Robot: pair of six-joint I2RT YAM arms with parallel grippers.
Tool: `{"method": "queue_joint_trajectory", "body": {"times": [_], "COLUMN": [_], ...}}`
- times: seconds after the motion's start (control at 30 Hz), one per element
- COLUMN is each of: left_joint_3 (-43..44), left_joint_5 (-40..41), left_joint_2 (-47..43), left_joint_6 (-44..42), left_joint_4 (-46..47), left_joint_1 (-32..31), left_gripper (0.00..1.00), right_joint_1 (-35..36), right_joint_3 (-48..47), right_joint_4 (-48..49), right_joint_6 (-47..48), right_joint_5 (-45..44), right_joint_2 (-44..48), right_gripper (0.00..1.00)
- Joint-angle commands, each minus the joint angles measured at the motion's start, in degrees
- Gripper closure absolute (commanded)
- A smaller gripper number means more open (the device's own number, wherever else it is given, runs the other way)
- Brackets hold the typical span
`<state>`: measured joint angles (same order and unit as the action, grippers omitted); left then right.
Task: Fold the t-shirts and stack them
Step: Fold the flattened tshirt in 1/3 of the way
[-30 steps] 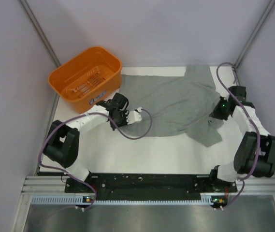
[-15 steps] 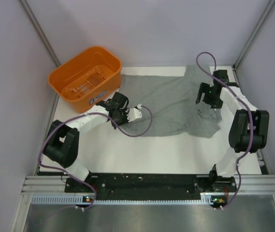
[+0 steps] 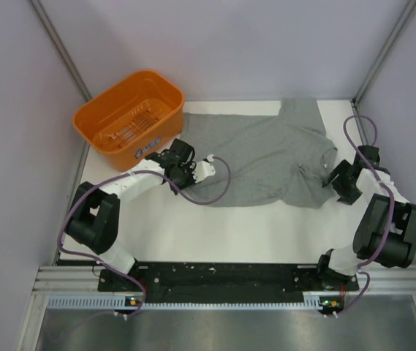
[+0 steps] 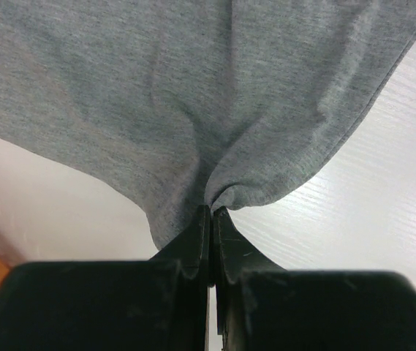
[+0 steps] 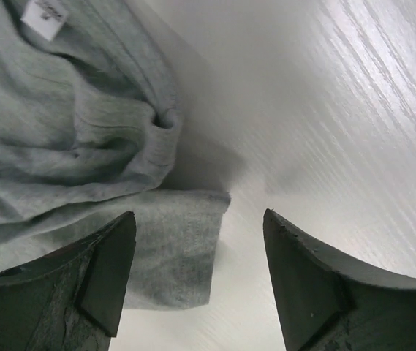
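A heather-grey t-shirt [image 3: 266,157] lies spread on the white table [image 3: 215,234], right of centre, its right part folded over. My left gripper [image 3: 191,172] rests at the shirt's left edge and is shut on a pinch of that fabric [image 4: 212,210]; the cloth [image 4: 193,95] bunches up at the fingertips. My right gripper [image 3: 337,178] sits low at the shirt's right edge, open. Between its fingers [image 5: 199,216] lies a flat grey flap [image 5: 182,248], untouched. The collar with its white label [image 5: 44,16] is just beyond.
An orange plastic basket [image 3: 131,117] stands at the table's back left, close to the left arm's forearm. Grey walls close in the table on three sides. Bare white tabletop [image 5: 324,110] stretches to the right of the right gripper.
The right gripper carried the shirt's right corner up and over the shirt, opened and let it go, then drew back to the right edge. The left gripper has held still.
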<state>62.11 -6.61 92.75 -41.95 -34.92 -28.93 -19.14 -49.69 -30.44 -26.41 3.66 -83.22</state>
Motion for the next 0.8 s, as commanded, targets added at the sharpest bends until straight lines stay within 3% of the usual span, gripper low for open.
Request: {"method": "queue_joint_trajectory", "body": {"times": [0.0,0.13,0.4,0.53,0.63,0.77], "left_joint_3": [0.12,0.29,0.91,0.39,-0.14,-0.49], "left_joint_5": [-1.30,-2.00,-1.65,-1.74,-1.65,-1.91], "left_joint_2": [-2.40,-3.28,-3.01,-3.01,-3.19,-3.54], "left_joint_6": [0.82,0.73,0.38,0.12,-0.14,-0.23], "left_joint_4": [1.61,1.61,1.52,1.43,1.52,1.61], "left_joint_1": [0.01,0.10,0.01,0.01,0.01,0.10], "left_gripper": [1.00,1.00,1.00,1.00,1.00,1.00], "right_joint_1": [-0.46,-0.99,-0.99,-0.99,-1.60,-3.88], "right_joint_3": [2.84,5.30,6.27,6.45,6.97,8.38], "right_joint_4": [5.82,7.84,13.20,14.35,14.18,13.13], "right_joint_6": [-5.40,-7.07,-9.00,-8.04,-7.95,-8.83], "right_joint_5": [-4.96,-7.44,1.61,3.02,3.11,3.63], "right_joint_2": [0.34,0.69,-5.10,-5.55,-3.98,0.94], "right_gripper": [0.33,0.38,0.57,0.74,1.00,1.00]}}
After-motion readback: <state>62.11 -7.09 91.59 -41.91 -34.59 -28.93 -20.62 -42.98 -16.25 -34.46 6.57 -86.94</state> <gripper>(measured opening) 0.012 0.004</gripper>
